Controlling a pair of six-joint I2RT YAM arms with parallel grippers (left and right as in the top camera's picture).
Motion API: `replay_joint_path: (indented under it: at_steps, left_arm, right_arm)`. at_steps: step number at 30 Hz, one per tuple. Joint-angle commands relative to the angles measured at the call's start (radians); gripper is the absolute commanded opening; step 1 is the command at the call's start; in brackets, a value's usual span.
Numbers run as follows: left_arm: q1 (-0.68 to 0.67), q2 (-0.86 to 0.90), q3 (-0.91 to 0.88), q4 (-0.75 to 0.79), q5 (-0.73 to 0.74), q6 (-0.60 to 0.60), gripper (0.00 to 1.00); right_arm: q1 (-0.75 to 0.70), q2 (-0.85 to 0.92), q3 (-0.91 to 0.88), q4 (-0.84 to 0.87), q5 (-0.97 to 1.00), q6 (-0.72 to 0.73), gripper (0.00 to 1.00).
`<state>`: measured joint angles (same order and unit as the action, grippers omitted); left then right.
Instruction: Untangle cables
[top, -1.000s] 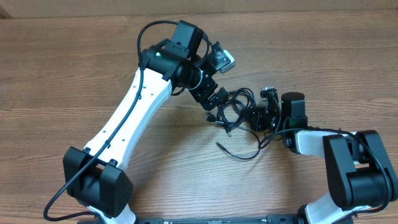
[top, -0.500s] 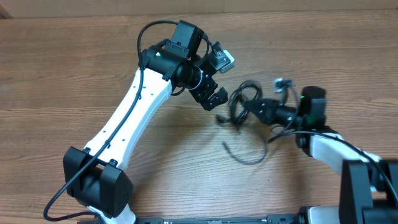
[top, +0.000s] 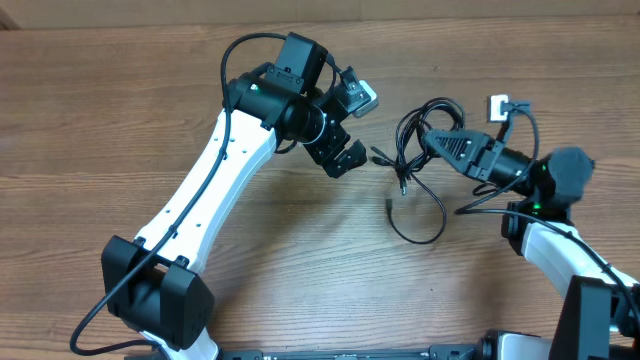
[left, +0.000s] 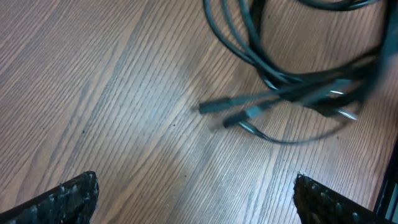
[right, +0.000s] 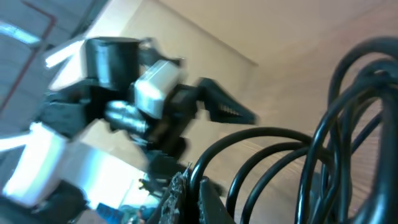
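Note:
The cables are a bunch of thin black loops right of centre above the table, with a loose strand curving down toward the front. My right gripper is shut on the cables and holds the bunch lifted; its wrist view shows the loops pinched between the fingers. My left gripper is open and empty, a short way left of the bunch. In its wrist view the cables with plug ends lie ahead of the open fingers.
The wooden table is bare around the arms. The left arm runs diagonally from the front left. The right arm's base is at the front edge, right of centre.
My right gripper has pulled the cable bunch up and to the right, away from the left gripper. The loose strand trailed after it. The left arm has not moved.

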<state>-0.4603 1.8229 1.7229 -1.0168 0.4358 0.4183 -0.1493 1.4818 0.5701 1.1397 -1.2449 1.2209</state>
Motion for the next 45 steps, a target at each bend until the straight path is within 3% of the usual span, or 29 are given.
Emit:
replay_joint_path:
  at_steps: [1, 13, 25, 29, 30, 34, 45]
  left_arm:
    - [0.002, 0.01, 0.013, 0.007, -0.001, 0.001, 1.0]
    - [0.001, 0.01, 0.013, 0.047, 0.031, 0.0, 1.0]
    - [0.0, 0.01, 0.013, 0.074, 0.372, 0.0, 1.0]
    - [0.0, 0.01, 0.013, 0.079, 0.378, -0.023, 1.0]
    - [0.0, 0.01, 0.013, 0.079, 0.378, -0.039, 0.96]
    - [-0.007, 0.01, 0.013, 0.079, 0.378, -0.068, 1.0]
    - [-0.05, 0.015, 0.013, 0.096, 0.353, -0.096, 1.0]
  right_arm:
    - [-0.005, -0.018, 0.009, 0.137, -0.026, 0.262, 0.04]
    - [-0.005, -0.018, 0.009, 0.2, -0.034, 0.385, 0.04]
    - [-0.005, -0.018, 0.009, 0.245, -0.036, 0.502, 0.04]
    - [-0.005, -0.018, 0.009, 0.371, -0.031, 0.566, 0.04]
    - [-0.005, -0.018, 0.009, 0.384, -0.029, 0.573, 0.04]
    - [-0.004, -0.018, 0.009, 0.4, -0.029, 0.594, 0.04]
    - [-0.004, -0.018, 0.009, 0.444, -0.029, 0.668, 0.04]
